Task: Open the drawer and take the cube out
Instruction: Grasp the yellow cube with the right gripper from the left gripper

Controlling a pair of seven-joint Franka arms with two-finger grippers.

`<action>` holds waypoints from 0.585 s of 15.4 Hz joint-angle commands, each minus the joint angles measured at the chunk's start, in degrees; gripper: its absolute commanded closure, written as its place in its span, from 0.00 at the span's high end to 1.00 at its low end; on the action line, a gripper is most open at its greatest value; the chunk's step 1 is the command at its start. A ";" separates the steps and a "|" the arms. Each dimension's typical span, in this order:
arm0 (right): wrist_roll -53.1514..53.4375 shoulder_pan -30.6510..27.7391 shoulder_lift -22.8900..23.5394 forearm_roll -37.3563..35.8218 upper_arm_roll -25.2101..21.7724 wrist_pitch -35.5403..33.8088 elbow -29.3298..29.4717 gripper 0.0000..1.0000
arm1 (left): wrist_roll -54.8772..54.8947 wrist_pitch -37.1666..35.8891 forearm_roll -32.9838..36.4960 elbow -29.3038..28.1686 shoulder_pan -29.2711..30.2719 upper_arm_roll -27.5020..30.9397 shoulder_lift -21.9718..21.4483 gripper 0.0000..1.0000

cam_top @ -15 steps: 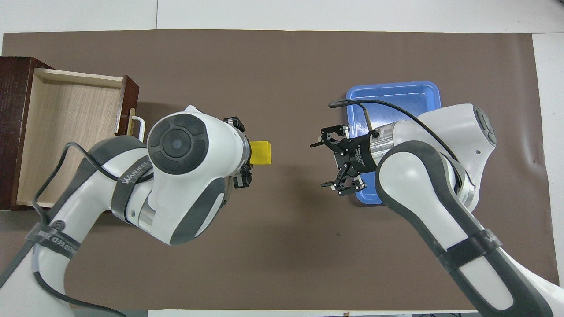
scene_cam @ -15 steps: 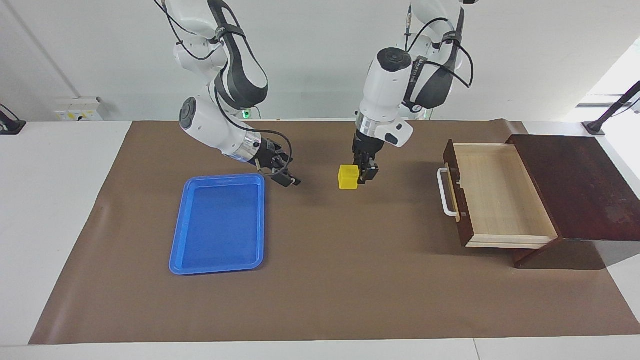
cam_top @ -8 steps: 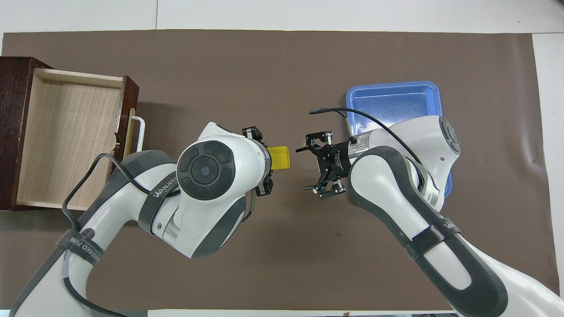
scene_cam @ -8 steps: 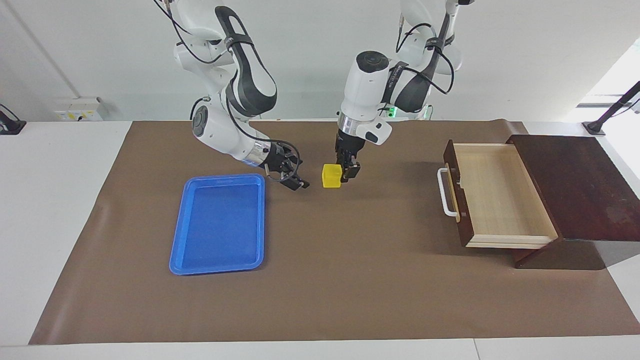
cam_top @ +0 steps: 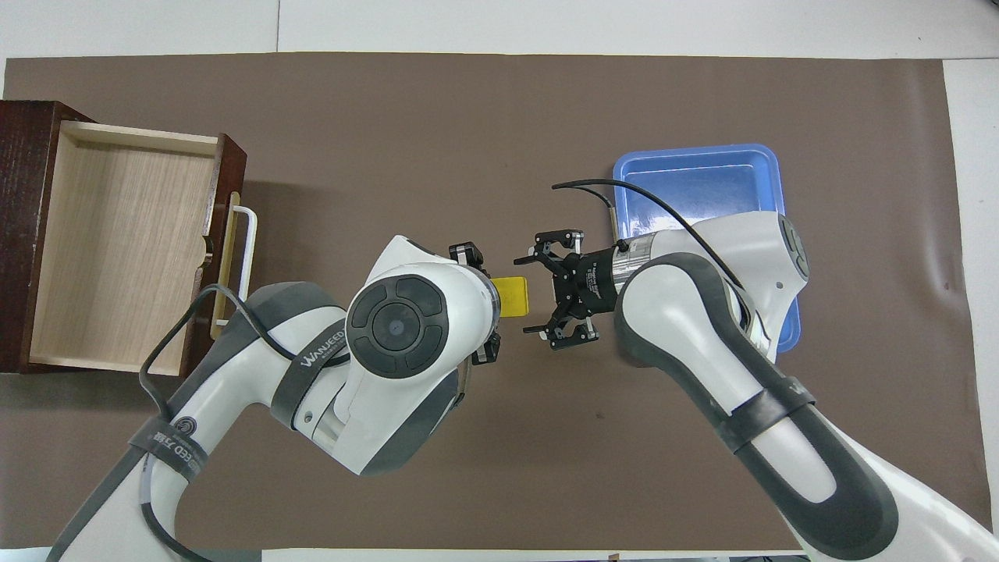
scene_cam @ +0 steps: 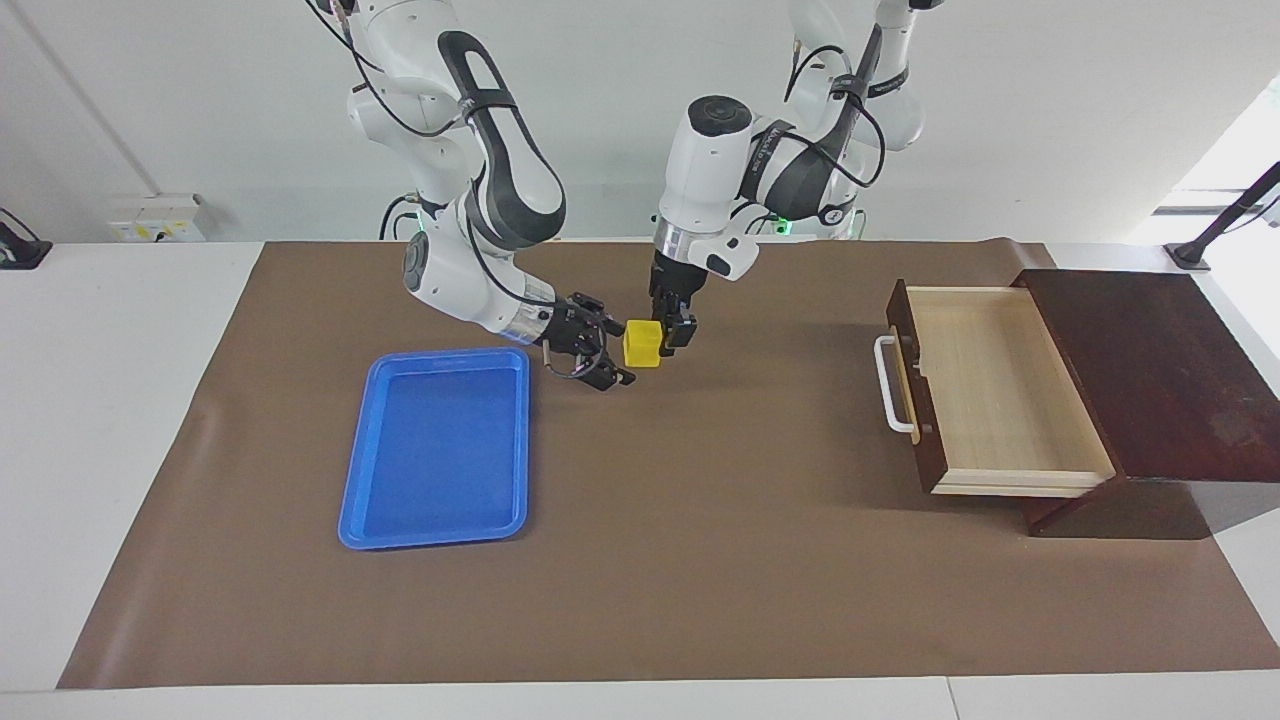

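Observation:
My left gripper (scene_cam: 670, 336) is shut on the small yellow cube (scene_cam: 641, 343) and holds it in the air over the middle of the brown mat; the cube also shows in the overhead view (cam_top: 513, 296). My right gripper (scene_cam: 613, 350) is open, its fingers spread right beside the cube on the blue tray's side; I cannot tell whether they touch it. The drawer (scene_cam: 1000, 390) stands pulled out of its dark wooden box (scene_cam: 1150, 370) at the left arm's end of the table. Its pale interior is bare and its white handle (scene_cam: 893, 385) faces the middle.
A blue plastic tray (scene_cam: 440, 450) lies on the mat toward the right arm's end, empty; the right arm's wrist hangs over its corner nearest the robots (cam_top: 702, 179). The brown mat (scene_cam: 700, 560) covers most of the table.
My left gripper has carried the cube away from the drawer toward the blue tray. My right gripper has come to meet it, and the gap between them has narrowed.

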 commanded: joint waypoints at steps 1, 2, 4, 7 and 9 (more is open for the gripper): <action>-0.04 1.84 -0.31 1.51 0.06 2.41 -0.42 1.00 | -0.63 1.75 -0.39 -1.69 -1.20 1.10 -1.05 0.00; -0.04 1.93 -0.49 1.51 0.06 2.41 -0.50 1.00 | -0.63 1.75 -0.39 -1.69 -1.20 1.10 -1.05 0.00; -0.04 1.84 -0.66 1.51 0.06 2.24 -0.50 1.00 | -0.63 1.75 -0.39 -1.87 -1.20 1.10 -1.05 0.00; 0.04 1.93 -0.66 1.51 0.06 2.50 -0.42 1.00 | -0.63 1.75 -0.39 -1.87 -1.20 1.10 -1.14 0.00; 1.01 2.19 -0.84 1.51 0.06 2.59 -0.42 1.00 | -0.63 1.75 -0.39 -1.87 -1.11 1.19 -1.14 0.00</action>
